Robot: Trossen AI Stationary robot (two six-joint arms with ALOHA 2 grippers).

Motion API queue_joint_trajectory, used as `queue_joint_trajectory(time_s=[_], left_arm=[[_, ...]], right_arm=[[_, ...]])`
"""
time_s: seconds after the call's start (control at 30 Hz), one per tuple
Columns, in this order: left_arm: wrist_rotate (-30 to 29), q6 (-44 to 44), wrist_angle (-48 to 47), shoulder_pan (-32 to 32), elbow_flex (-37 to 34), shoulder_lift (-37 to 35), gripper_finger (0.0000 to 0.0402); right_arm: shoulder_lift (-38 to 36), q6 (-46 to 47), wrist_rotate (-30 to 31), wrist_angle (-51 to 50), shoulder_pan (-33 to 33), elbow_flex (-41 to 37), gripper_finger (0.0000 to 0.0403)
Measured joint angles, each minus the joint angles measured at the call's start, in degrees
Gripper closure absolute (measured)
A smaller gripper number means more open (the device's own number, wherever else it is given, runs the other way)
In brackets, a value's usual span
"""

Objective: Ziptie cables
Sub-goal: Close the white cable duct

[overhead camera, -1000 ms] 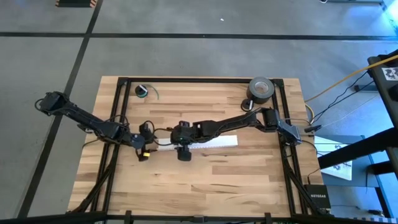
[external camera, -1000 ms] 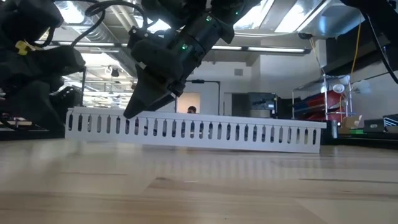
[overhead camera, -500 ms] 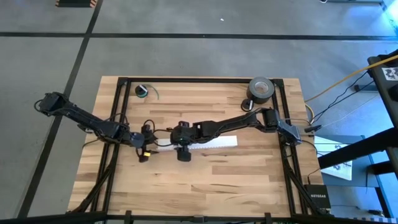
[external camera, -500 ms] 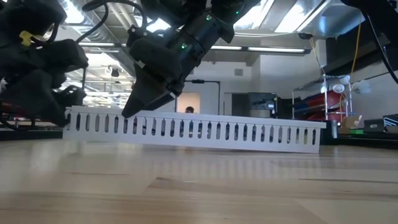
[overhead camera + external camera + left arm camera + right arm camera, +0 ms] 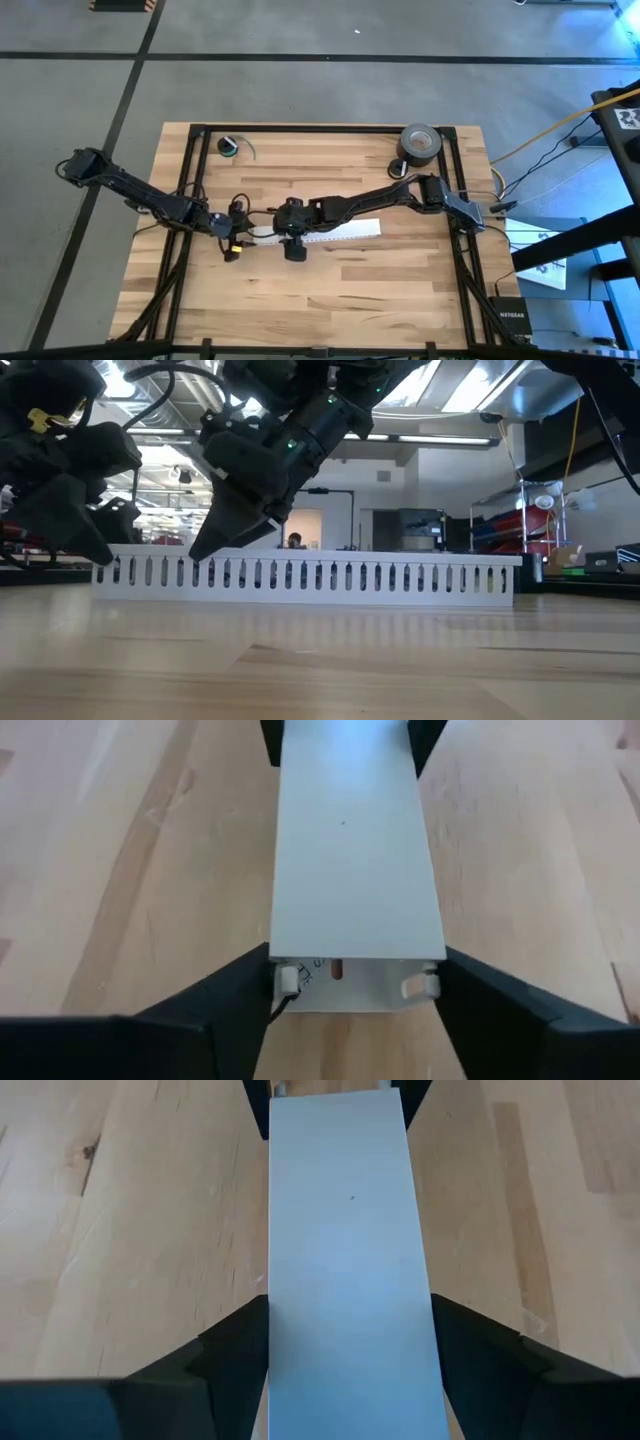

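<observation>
Both grippers, left gripper (image 5: 355, 995) and right gripper (image 5: 350, 1340), clamped on white slotted duct (image 5: 335, 231); contents unseen.

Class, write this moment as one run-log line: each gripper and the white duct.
left gripper: clamped on white slotted duct at its end | right gripper: clamped on it farther along | duct flat on table

A long white slotted plastic duct (image 5: 325, 231) lies flat near the middle of the pale wooden plank surface (image 5: 380, 290), running left to right. The left gripper (image 5: 243, 234) sits at the duct's left end, its fingers (image 5: 215, 1010) flanking that end. The right gripper (image 5: 290, 233) straddles the duct just beside it. A grey tape roll (image 5: 420, 143) stands at the far right corner, and a small round wire coil (image 5: 230, 146) lies at the far left.
</observation>
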Motion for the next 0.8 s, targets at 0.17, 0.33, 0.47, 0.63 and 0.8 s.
queue_joint_trajectory(time_s=[0.17,0.33,0.47,0.63,0.8], left_arm=[[0.2,1.1,-0.5,0.0,0.0,0.1,0.0180],[0.9,1.4,-0.5,-0.1,0.0,0.4,0.0175],[1.3,2.5,-0.9,-0.2,0.0,0.8,0.0169],[1.6,2.4,-0.6,-0.2,0.0,1.5,0.0167],[1.6,2.5,-0.2,-0.1,0.0,1.7,0.0167]], right_arm=[[0.4,0.2,-0.4,1.6,0.0,0.0,0.0168],[0.5,1.1,-0.7,2.1,0.0,-0.1,0.0170],[1.2,1.1,-1.6,4.6,0.0,-0.1,0.0184],[2.7,2.6,-2.1,8.9,0.0,-0.1,0.0185],[3.2,4.1,-2.4,12.9,0.0,-0.1,0.0183]])
